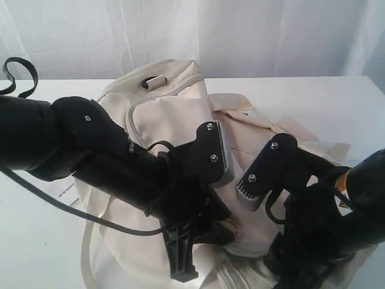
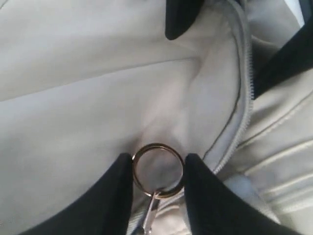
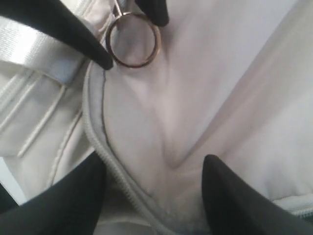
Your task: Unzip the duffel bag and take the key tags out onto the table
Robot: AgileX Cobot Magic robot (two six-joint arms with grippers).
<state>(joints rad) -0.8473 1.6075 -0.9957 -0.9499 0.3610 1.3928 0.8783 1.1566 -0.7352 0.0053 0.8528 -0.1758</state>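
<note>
The cream duffel bag (image 1: 171,114) lies on the white table (image 1: 337,102), with both black arms bent down over its near end. In the left wrist view my left gripper (image 2: 159,159) has a finger pressed on each side of a brass zipper-pull ring (image 2: 157,145), beside the grey zipper (image 2: 247,73), which looks closed. My right gripper (image 3: 155,161) stands open with creased bag fabric and the zipper (image 3: 105,156) between its fingers. The same ring (image 3: 133,65) shows there, held by the left fingers (image 3: 73,29). The key tags are out of view.
A white paper label (image 1: 63,189) lies on the table under the left arm (image 1: 120,162). A black cable loop (image 1: 18,72) rises at the far left. A satin strap (image 3: 34,54) runs beside the zipper. White curtain hangs behind the table.
</note>
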